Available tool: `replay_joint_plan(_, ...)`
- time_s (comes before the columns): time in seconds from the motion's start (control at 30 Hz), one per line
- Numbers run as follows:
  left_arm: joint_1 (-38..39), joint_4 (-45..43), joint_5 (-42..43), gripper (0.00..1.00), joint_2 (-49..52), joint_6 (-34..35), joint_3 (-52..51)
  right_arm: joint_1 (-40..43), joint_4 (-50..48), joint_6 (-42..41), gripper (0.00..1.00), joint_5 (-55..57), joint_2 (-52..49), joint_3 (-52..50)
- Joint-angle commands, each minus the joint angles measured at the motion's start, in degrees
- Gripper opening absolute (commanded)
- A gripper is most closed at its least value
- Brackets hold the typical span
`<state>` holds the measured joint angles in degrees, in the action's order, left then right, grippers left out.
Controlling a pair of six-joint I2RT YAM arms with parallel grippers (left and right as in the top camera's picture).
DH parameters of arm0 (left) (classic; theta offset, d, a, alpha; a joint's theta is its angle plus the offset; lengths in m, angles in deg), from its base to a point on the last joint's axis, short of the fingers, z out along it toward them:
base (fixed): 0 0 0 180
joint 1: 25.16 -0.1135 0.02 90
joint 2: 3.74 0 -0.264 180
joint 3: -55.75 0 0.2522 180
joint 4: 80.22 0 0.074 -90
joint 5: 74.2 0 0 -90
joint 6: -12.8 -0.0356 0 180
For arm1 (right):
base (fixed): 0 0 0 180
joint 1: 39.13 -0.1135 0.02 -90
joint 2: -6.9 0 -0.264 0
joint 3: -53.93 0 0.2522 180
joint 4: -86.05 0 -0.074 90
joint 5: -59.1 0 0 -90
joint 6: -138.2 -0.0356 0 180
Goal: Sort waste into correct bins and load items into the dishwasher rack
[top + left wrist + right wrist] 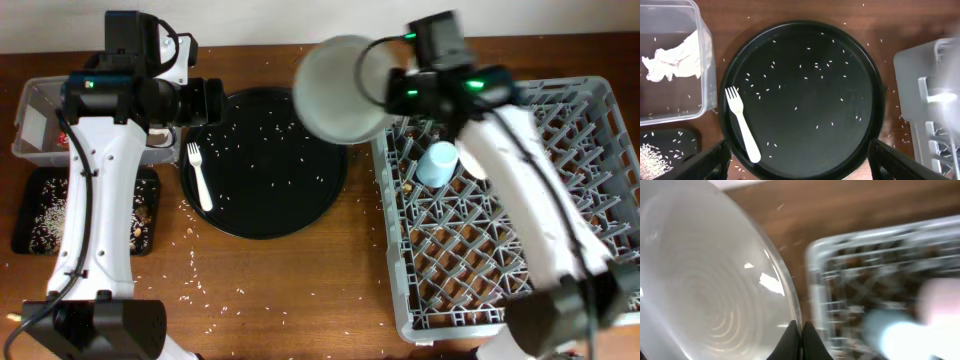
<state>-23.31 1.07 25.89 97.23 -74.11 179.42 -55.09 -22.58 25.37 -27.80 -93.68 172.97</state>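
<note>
My right gripper (798, 330) is shut on the rim of the white bowl (340, 88), held in the air between the round black tray and the dishwasher rack (600, 100); the bowl fills the left of the right wrist view (705, 270). The light blue cup (436, 164) lies in the rack, blurred in the right wrist view (895, 335). My left gripper (797, 167) is open and empty above the round black tray's far edge. The white fork (742, 125) lies on that tray's left side (199, 175). The crumpled white napkin (672, 60) lies in the clear tub (705, 75). Rice lies in the shallow black tray (40, 215).
The large round black tray (265, 165) is sprinkled with rice grains, and more grains are scattered on the wooden table around it. The rack's corner (920, 80) shows at the right of the left wrist view. Brown scraps lie in the shallow black tray.
</note>
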Motion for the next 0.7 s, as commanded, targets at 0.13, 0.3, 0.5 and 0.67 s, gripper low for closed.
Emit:
replay_joint_plan(0.13, -0.15, -3.43, -0.92, 0.87, 0.17, 0.31, -0.37, 6.51, 8.28, 8.04, 0.04, 43.12, 8.61, 0.55)
replay_joint_plan(0.3, -0.15, -7.34, -0.90, 0.87, 1.68, 0.33, -0.37, 6.93, 12.98, 10.95, 0.04, 72.39, 8.24, 0.37)
replay_joint_plan(0.5, -0.15, -8.41, -0.87, 0.87, 5.68, 0.35, -0.37, 14.91, 12.50, 15.61, 0.04, 73.37, 7.91, 0.37)
replay_joint_plan(0.67, -0.15, -9.35, -0.90, 0.87, 6.93, 0.33, -0.37, 21.68, 6.36, 21.66, 0.04, 63.63, 3.32, 0.37)
